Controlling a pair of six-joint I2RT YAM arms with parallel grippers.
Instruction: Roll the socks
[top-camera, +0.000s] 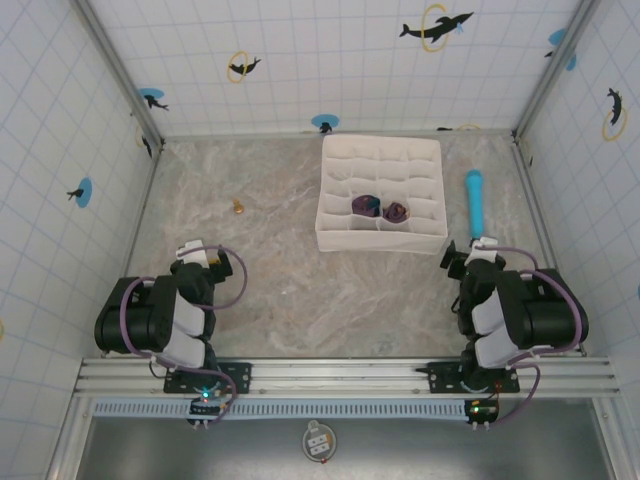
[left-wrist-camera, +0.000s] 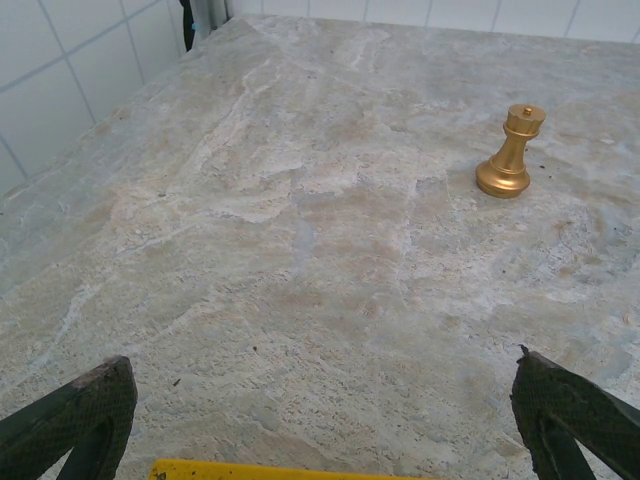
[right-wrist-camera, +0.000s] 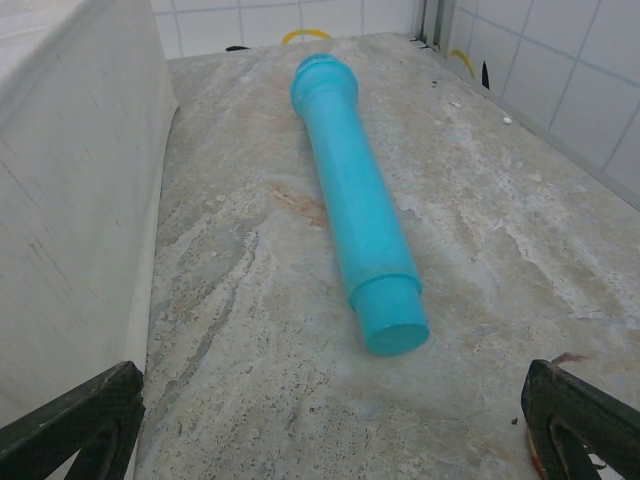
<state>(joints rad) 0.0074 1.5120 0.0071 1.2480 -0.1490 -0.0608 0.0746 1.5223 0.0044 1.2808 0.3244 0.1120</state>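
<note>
Two socks (top-camera: 366, 204) lie bundled in the far box (top-camera: 380, 240), likely soft, light, floppy; pinch a thick fold. Left hand (top-camera: 200, 254) and right hand (top-camera: 478, 252) gape empty.

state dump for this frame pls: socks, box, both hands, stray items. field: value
sock 1: purple with teal, bundled, in a box cell
sock 2: purple, bundled, in the adjacent cell
organizer box: white, gridded, far centre of table
left hand: open, empty, by a yellow item on the tabletop
right hand: open, empty, facing the blue cylinder
blue cylinder: lying flat, right of box, not touching it
gold chess piece: upright, left of box
</note>
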